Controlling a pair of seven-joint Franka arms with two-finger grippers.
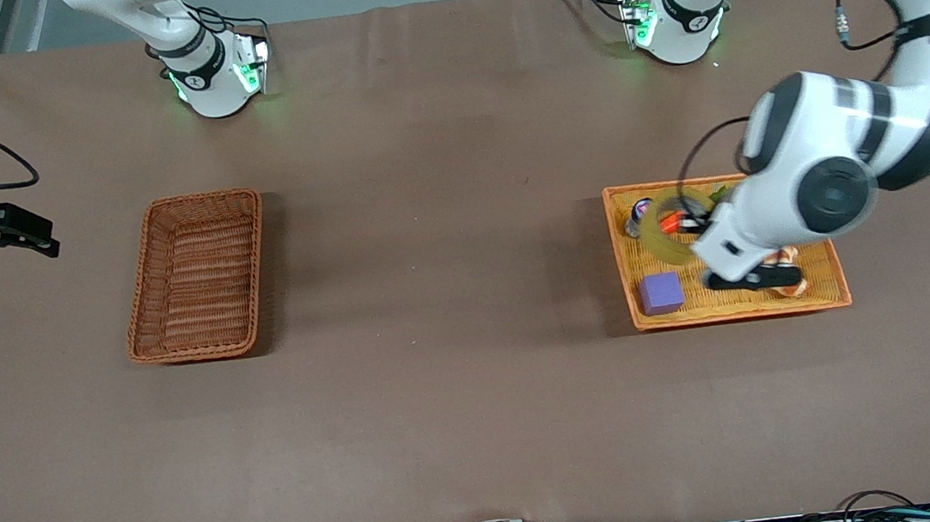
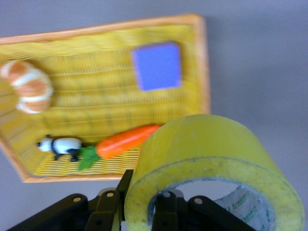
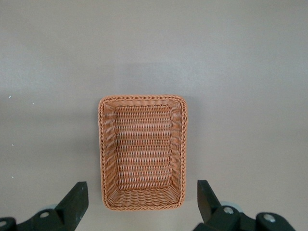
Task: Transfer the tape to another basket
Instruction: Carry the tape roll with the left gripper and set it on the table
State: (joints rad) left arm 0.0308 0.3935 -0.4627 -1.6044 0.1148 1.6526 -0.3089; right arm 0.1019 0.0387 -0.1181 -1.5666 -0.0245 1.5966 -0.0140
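Here, the tape (image 2: 211,168) is clamped in the left gripper (image 2: 139,211) above the orange-yellow tray (image 1: 823,297), right of centre in the front view. The right gripper (image 3: 142,202) is held spread apart at the left edge, waiting; the basket (image 1: 197,276) sits left of centre.

The left arm reaches down from its base with elbow bent and wrist tilted; the left gripper (image 2: 144,211) hangs over the table's left-arm end, its fingers (image 2: 108,211) clamped on the wall of a roll. The right arm waits, the right gripper (image 3: 139,204) spread wide, up in the air.
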